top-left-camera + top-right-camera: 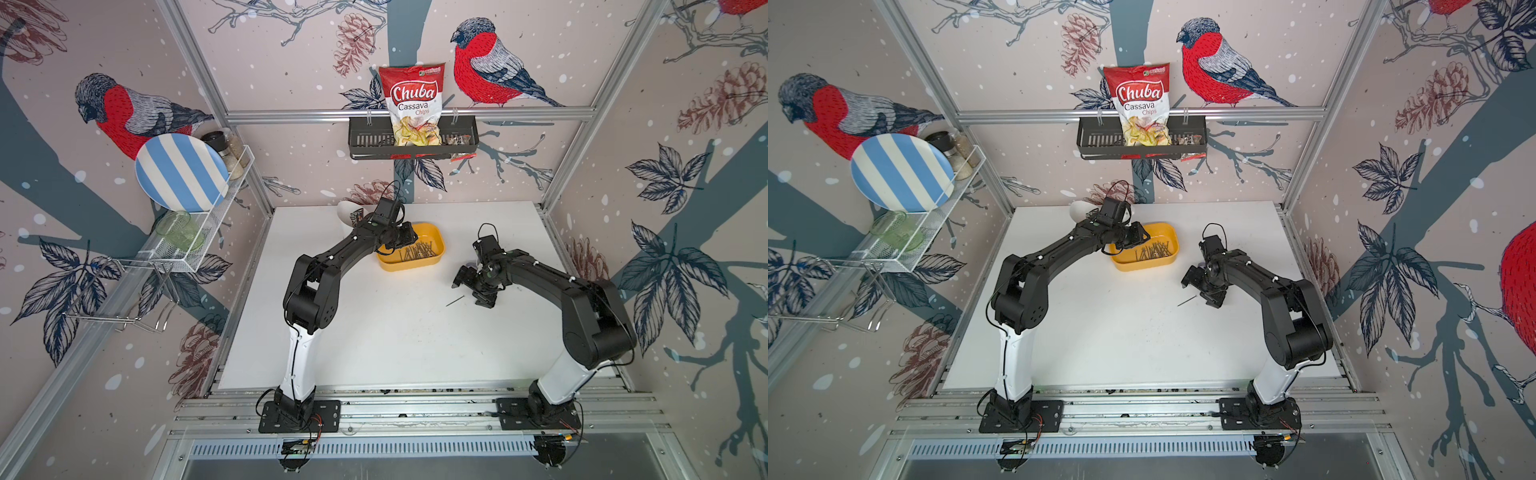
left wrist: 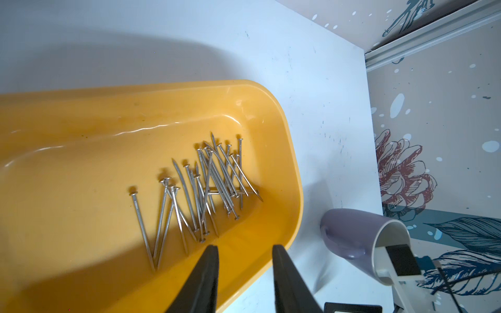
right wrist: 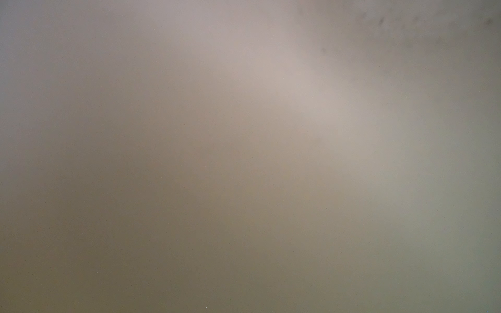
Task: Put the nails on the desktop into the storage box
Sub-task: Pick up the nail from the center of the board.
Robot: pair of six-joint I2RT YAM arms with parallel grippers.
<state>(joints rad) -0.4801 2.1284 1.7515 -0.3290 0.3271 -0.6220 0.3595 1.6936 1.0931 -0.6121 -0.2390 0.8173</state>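
- On the white desktop [image 1: 395, 340], toward the rear and about the middle of its width: the yellow storage box [image 1: 409, 266], shallow and with rounded corners, seen in both top views.
- Inside the storage box, on its floor: most of the nails [image 2: 206, 189] — a loose, crossed heap of thin silver shafts gathered toward one end, heads and tips pointing both ways.
- Out on the bare desktop, well apart from the box: one single nail [image 1: 455, 301], lying flat and slanted, just beside the right gripper [image 1: 471, 291].
- Over the left end of the box: the left gripper [image 2: 245, 248], black fingers parted with a clear gap and nothing between them; in the left wrist view, tips above the near wall of the box.
- Right gripper: low over the desktop, to the right of the box and nearer the front; jaws spread wide, nothing seen between them. Whether touching the single nail or only close to it — cannot tell.
- Right wrist view: only a grey-brown blur, nothing to read there.
- Near one end of the box, not touching it: a lilac mug [image 2: 349, 235] with white inside, standing upright on the desktop.
- At the rear left of the desktop, partly hidden behind the left arm: a white cup [image 1: 345, 210].
- On the rear wall: a black slotted basket [image 1: 365, 139] with a red-and-white chips bag [image 1: 413, 95] standing in it.
- On the left wall: a wire shelf [image 1: 187, 257] with a blue-and-white striped plate [image 1: 180, 172] leaning in it.
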